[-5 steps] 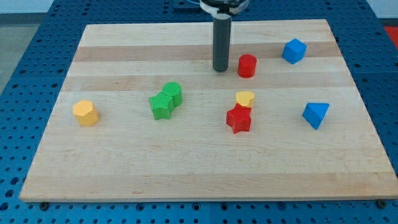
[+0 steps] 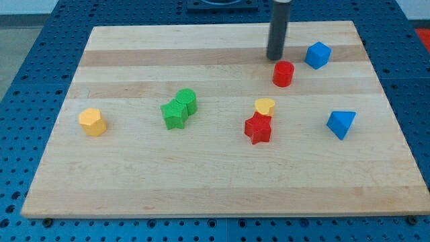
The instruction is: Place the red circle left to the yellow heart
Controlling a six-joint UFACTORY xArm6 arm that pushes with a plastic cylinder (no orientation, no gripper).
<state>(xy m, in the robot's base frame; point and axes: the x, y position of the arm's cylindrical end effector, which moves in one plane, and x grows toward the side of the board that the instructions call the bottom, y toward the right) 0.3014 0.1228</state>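
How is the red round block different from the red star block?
The red circle is a plain round cylinder; the red star has points. The red circle stands alone, apart from other blocks, while the red star touches the yellow heart. My tip is just above the red circle, far from the red star. Both are red.

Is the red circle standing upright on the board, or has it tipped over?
Upright: the red circle shows its round flat top, just below my tip.

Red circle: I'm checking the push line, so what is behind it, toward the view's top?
My tip stands just behind the red circle, slightly to the view's left. Past it only bare board shows; the rod hides a narrow strip.
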